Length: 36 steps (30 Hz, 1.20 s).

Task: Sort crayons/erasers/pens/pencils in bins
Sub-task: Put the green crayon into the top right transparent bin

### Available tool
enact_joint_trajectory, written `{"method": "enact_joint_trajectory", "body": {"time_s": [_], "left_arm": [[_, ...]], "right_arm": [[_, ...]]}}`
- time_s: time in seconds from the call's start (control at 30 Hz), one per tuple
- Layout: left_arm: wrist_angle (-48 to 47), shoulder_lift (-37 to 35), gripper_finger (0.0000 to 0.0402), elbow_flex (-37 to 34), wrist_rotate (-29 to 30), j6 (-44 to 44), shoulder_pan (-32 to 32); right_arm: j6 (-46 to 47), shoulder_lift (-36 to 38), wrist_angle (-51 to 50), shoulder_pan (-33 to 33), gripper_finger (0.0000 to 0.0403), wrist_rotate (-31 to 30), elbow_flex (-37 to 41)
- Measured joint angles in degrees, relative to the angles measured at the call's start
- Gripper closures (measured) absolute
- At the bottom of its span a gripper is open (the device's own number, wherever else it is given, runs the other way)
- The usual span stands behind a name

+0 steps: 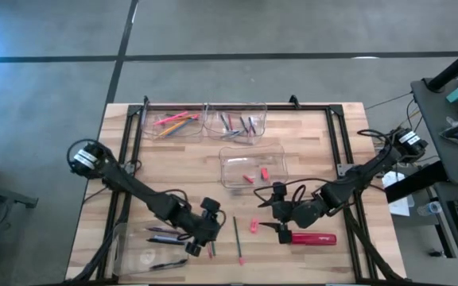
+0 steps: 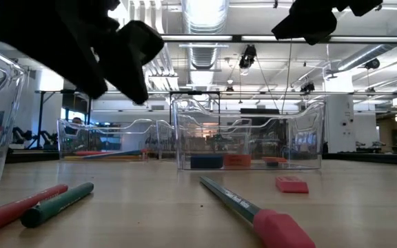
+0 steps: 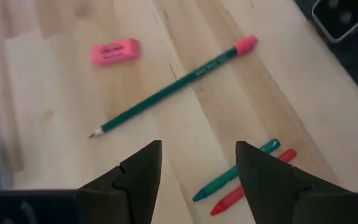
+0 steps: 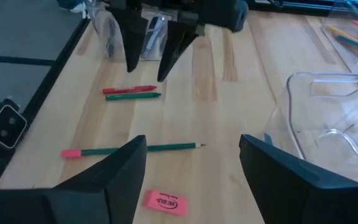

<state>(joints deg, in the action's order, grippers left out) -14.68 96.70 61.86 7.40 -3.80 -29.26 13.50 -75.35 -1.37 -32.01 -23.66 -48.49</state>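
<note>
My left gripper [image 1: 201, 238] is open and empty, held above the table near its near edge. A green crayon [image 3: 235, 174] and a red crayon [image 3: 250, 185] lie side by side on the wood just below its fingers. My right gripper [image 1: 277, 226] is open and empty, above the table's near right part. Between the grippers a green pencil with a pink end [image 1: 238, 240] lies flat, with a pink eraser [image 1: 254, 226] beside it. In the right wrist view my left gripper [image 4: 151, 53] shows open above the crayons [image 4: 132, 93].
A clear bin with erasers [image 1: 251, 167] stands mid-table. Two bins stand at the far edge, one with pencils [image 1: 173, 121], one with crayons [image 1: 235, 121]. A fourth bin [image 1: 149, 246] stands near left. A red oblong object [image 1: 312, 237] lies by my right gripper.
</note>
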Motion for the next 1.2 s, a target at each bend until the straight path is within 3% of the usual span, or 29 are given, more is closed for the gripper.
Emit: {"method": "enact_joint_trajectory", "body": {"time_s": [0.3, 0.6, 0.93, 1.2], "left_arm": [[-0.2, 4.9, 0.0212, 3.5, -4.7, 5.4, 0.0], [-14.3, 5.4, 0.0212, 11.7, -2.1, 8.7, 0.9], [-15.2, 6.2, 0.0212, 14.8, -4.2, 13.3, 1.9], [-20.3, 12.1, 0.0224, 20.3, -8.3, 17.9, 3.7]], "right_arm": [[0.0, -1.4, -0.1, 0.0, 0.0158, -0.4, 0.0], [0.0, -1.4, 0.0, 0.0, 0.0158, -0.4, 0.0], [0.0, -1.4, -0.1, 0.0, 0.0158, -0.4, 0.0], [0.0, -1.4, -0.1, 0.0, 0.0158, -0.5, 0.0]]}}
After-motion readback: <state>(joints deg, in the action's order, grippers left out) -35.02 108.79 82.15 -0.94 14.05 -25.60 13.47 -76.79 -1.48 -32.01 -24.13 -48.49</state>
